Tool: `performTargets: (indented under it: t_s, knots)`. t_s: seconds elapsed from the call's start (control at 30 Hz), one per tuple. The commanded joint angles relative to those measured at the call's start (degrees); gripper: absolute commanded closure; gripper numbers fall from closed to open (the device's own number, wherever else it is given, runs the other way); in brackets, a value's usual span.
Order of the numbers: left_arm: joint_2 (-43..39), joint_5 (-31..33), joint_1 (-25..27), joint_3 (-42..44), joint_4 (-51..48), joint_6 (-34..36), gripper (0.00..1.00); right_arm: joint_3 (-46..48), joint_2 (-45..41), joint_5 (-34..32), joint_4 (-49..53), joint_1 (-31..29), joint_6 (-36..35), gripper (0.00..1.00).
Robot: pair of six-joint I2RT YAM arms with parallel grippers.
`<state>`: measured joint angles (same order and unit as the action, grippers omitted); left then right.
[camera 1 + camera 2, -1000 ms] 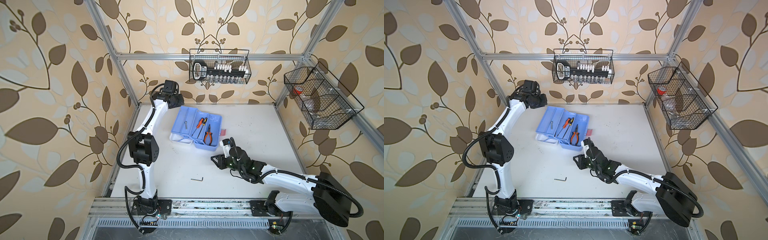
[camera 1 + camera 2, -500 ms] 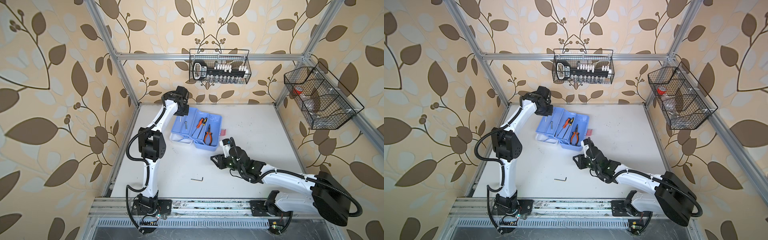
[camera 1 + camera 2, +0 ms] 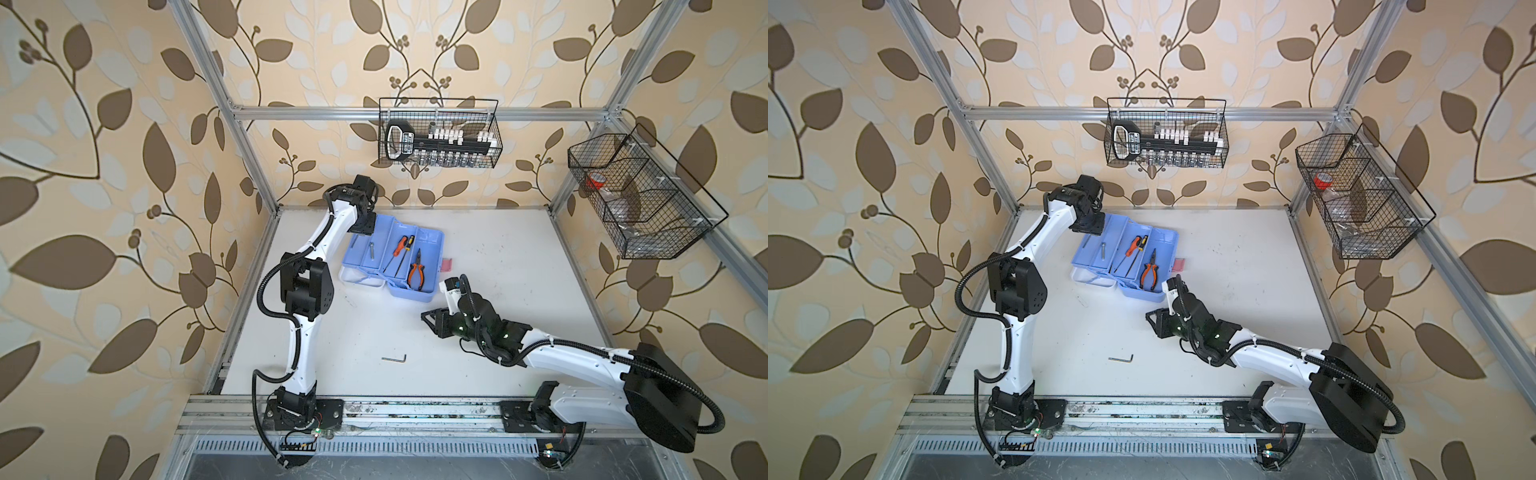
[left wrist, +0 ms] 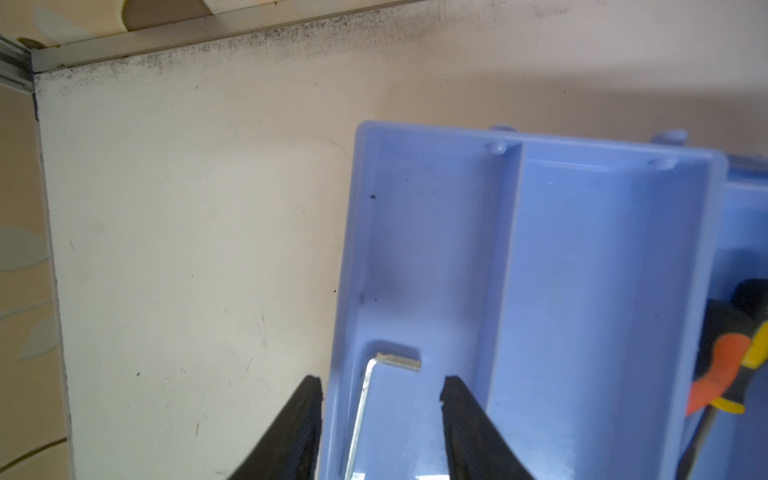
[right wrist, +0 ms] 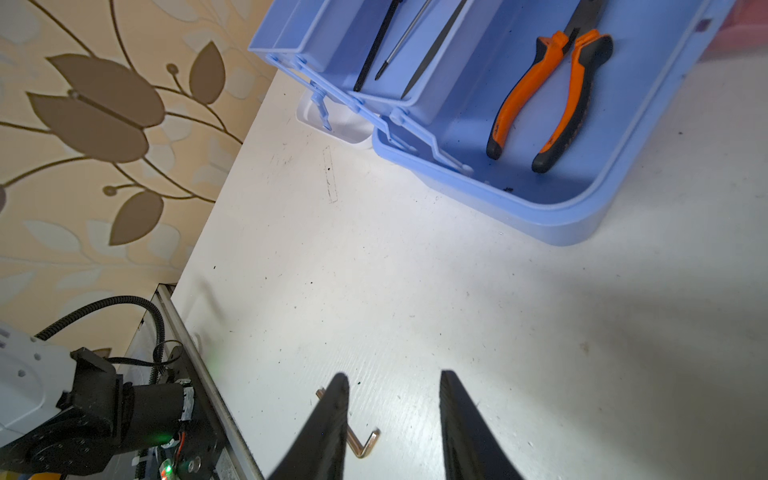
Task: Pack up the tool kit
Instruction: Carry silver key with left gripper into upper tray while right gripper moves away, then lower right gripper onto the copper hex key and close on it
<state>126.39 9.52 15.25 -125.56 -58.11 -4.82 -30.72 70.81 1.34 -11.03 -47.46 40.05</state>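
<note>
- Just let go with the left pincer (image 4: 380, 384): pressed together a second ago, spread now over the outer tray of the toolbox (image 3: 430, 249), which sits open toward the back left of the desk (image 3: 498, 291).
- Dropped one hex key (image 4: 361, 399) loose in that tray.
- Holding the right pincer (image 5: 390, 380) spread and empty above a second hex key (image 3: 394, 358) near the desk's front.
- Likely next: fetch that key, then close the lid.
</note>
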Motion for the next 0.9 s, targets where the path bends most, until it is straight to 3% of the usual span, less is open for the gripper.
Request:
performTargets:
  t_s: [0.0,0.2,0.33,0.5,0.63,0.87]
  knots:
    - [-5.06,0.43,1.64,-0.36,0.63,-2.46,0.60,0.56,-0.20,-0.06,0.19,-0.65,-0.58,0.63]
    - [-16.53,0.94,3.12,7.23,3.43,-12.59,0.63,-5.77,1.30,-11.88,11.52,-12.25,-11.10,0.62]
    - [-26.37,-0.14,3.04,17.95,5.79,-19.49,0.63,-10.14,5.34,-15.26,16.57,-20.45,-18.52,0.57]
    - [-43.02,-0.37,2.65,37.85,14.29,-28.95,0.57,-18.46,15.01,-22.36,25.85,-30.17,-24.38,0.46]
    - [-55.27,-3.54,1.68,51.98,18.91,-33.94,0.56,-23.32,21.54,-23.41,30.25,-32.65,-25.34,0.45]
    - [-68.48,-6.54,-0.47,66.79,15.62,-33.73,0.56,-31.41,31.02,-23.45,38.33,-31.33,-29.24,0.46]
